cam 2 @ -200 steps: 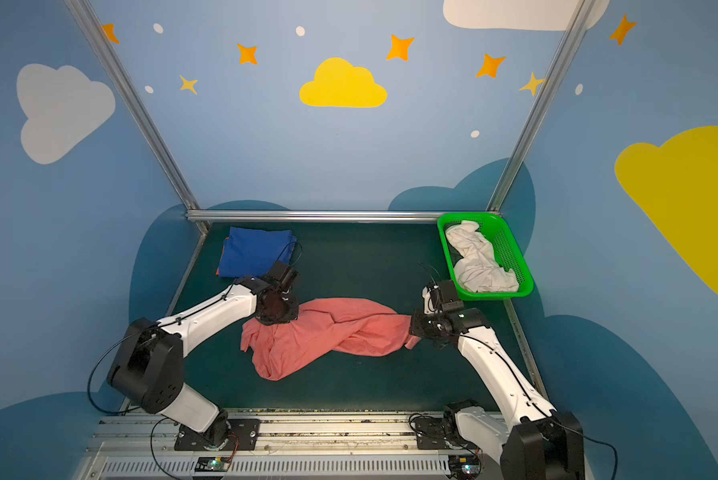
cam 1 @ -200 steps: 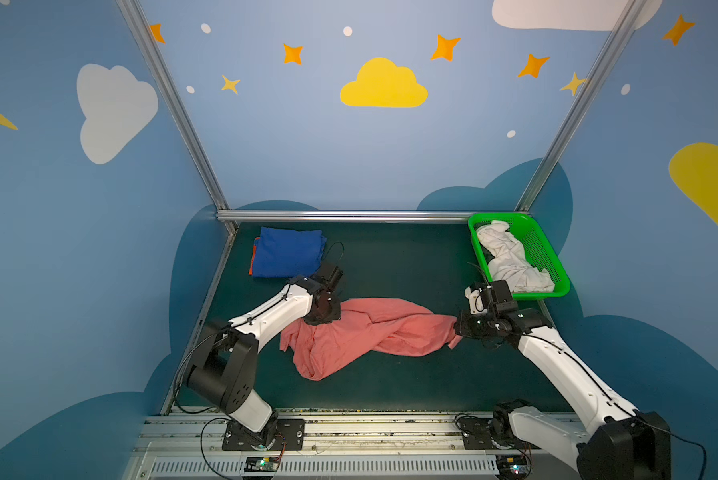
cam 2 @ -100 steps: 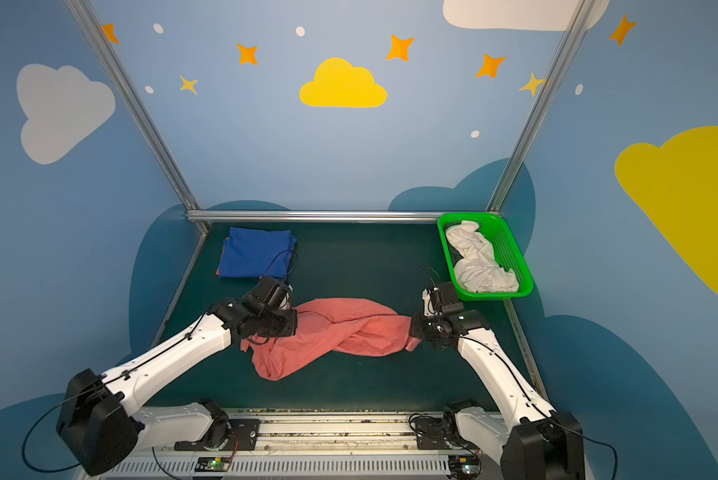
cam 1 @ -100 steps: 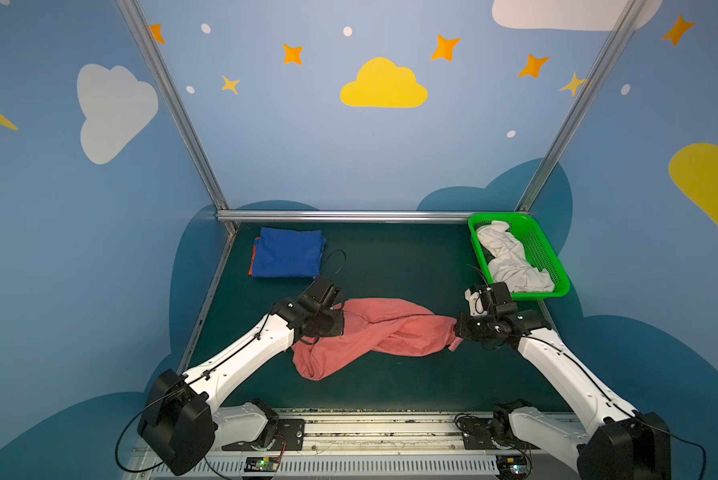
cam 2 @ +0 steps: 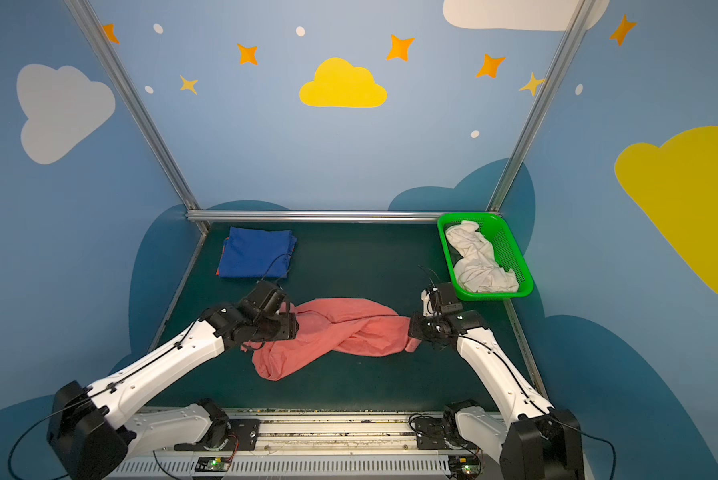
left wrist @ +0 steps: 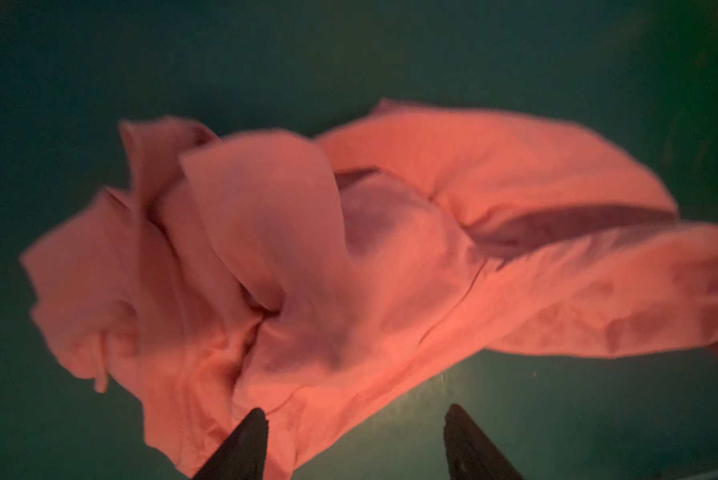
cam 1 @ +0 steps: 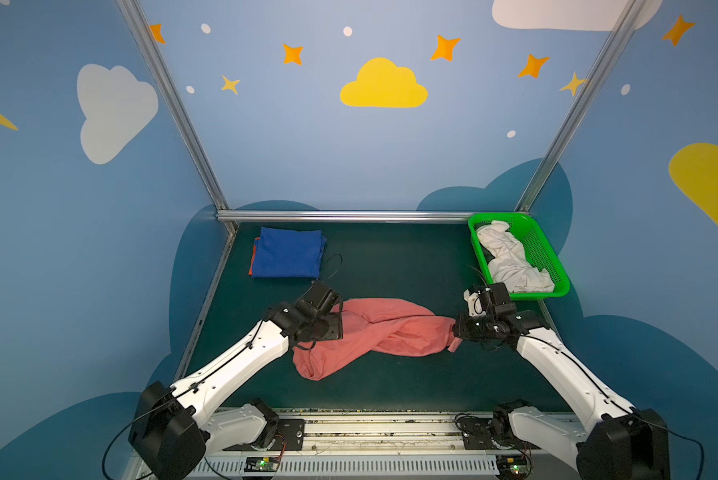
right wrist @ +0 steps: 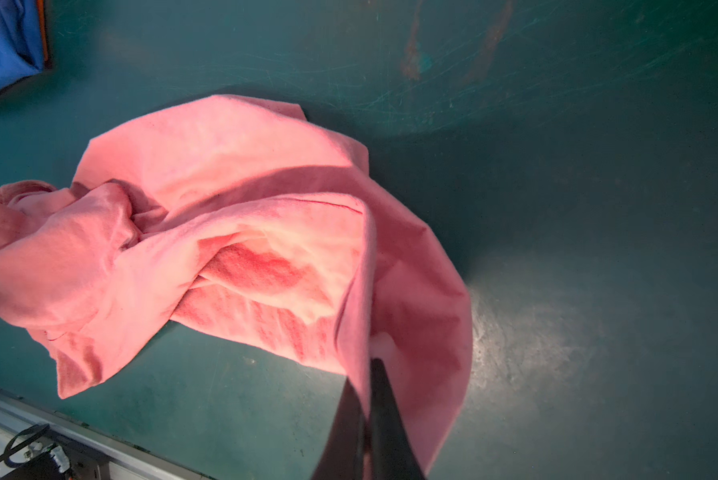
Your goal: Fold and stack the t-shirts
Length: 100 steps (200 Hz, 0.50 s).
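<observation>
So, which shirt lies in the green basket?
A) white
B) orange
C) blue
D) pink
A: the white shirt lies crumpled in the basket, while the pink shirt lies outside it.

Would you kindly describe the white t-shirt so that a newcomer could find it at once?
Start at the dark green table and look to its far right corner, where a green plastic mesh basket stands. The crumpled white cotton t-shirt lies inside it, the only shirt off the tabletop and the only white one.
</observation>
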### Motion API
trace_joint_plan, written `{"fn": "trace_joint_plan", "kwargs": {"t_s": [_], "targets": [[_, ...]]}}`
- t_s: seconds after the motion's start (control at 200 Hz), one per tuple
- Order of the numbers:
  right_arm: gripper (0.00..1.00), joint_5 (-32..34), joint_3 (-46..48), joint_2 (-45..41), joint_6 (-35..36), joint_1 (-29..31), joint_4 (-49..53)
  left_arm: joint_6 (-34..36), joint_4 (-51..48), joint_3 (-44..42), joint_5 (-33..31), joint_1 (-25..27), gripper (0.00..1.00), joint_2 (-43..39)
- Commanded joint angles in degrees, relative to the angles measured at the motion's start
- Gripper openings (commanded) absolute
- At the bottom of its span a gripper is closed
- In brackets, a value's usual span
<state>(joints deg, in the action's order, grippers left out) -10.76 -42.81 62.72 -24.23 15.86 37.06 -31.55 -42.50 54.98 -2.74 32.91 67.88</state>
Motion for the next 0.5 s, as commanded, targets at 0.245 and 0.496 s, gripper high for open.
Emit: {"fn": "trace_joint_plan", "kwargs": {"t_s": [0.245, 0.496], "targets": [[0.00, 0.7, -0.4, 0.6, 0.0, 0.0, 0.9, 4.0, 5.0, 2.1, 5.0, -15.7, 0.61, 9.9], [0.00, 1.0, -1.0, 0.9, 0.0, 0.1, 1.6, 4.8, 13.0, 1.4, 11.0, -20.2, 0.53, 15.3]]}}
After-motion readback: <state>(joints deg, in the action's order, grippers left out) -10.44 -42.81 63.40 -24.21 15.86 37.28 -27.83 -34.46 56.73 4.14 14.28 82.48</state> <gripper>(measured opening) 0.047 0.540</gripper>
